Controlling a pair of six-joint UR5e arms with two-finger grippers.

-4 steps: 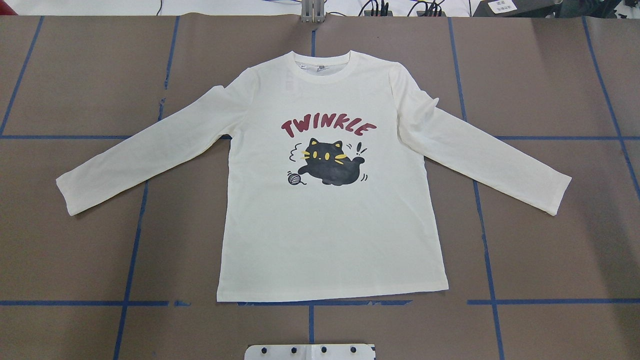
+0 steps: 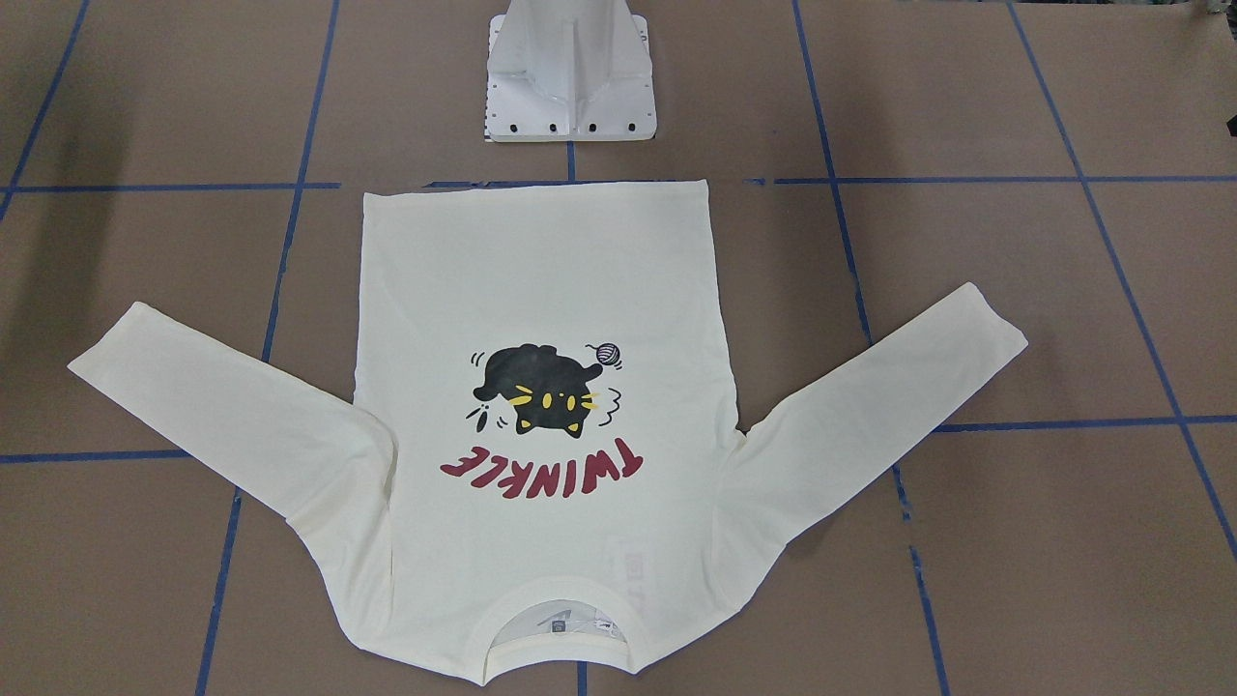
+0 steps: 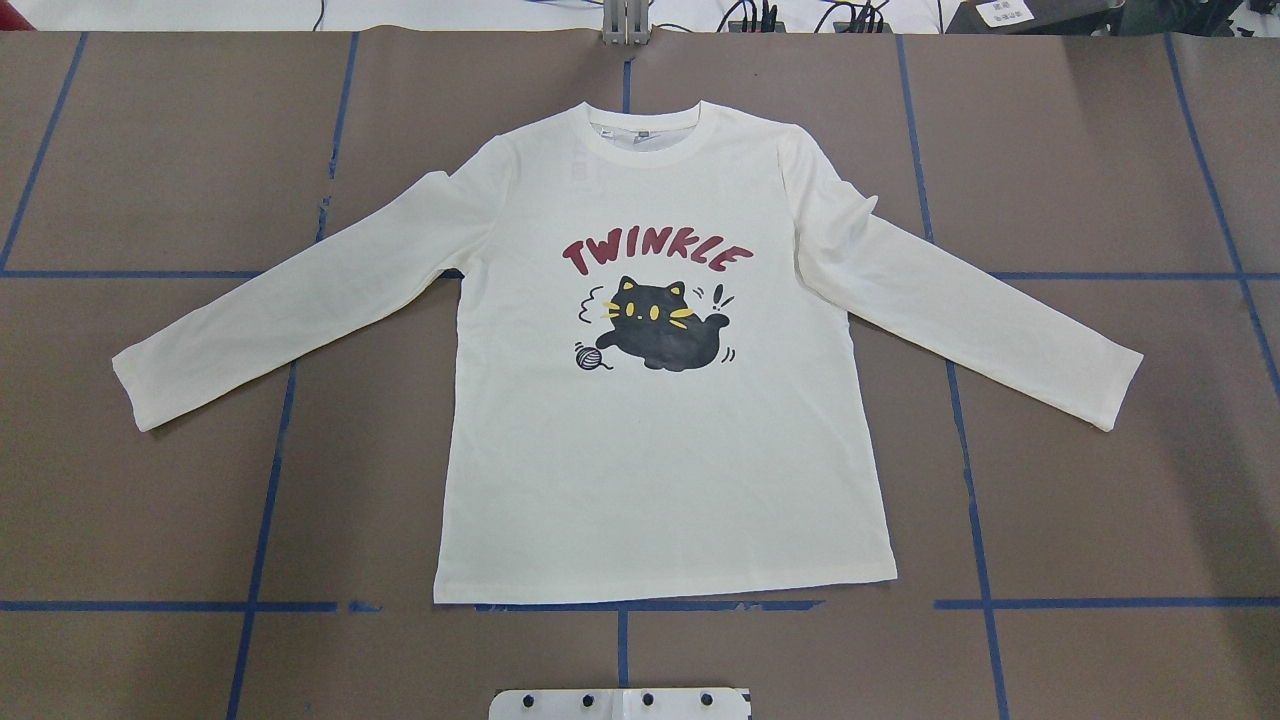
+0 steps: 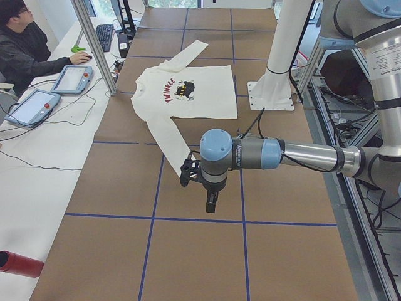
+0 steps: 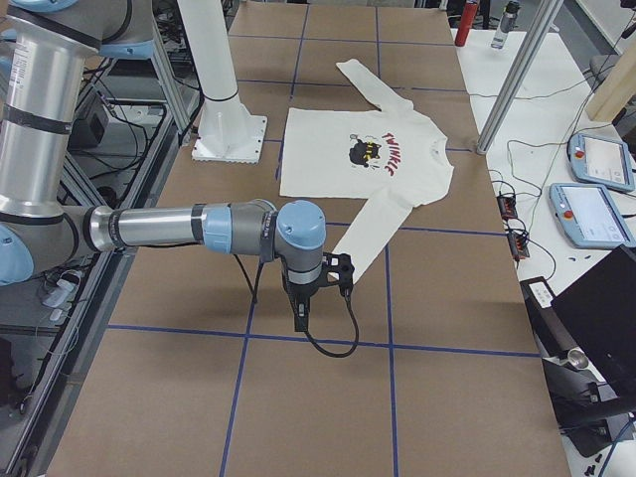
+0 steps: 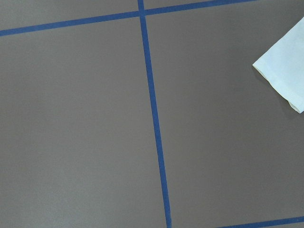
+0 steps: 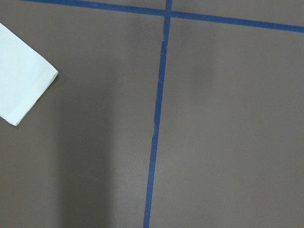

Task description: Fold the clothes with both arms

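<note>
One shirt (image 3: pixel 660 470) flat on table (image 3: pixel 150 520), print up, hem near pedestal (image 2: pixel 570 97), collar away from it, sleeves spread, left gripper (image 4: pixel 212 204) well off pedestal's left, right gripper (image 5: pixel 300 318) well off its right, both clear of shirt, both empty, whether open or closed can't tell.

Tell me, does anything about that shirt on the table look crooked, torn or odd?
Nothing stands out. The T-shirt lies flat and print-up on the table, sleeves spread to either side, with only slight creases near the shoulders.
</note>
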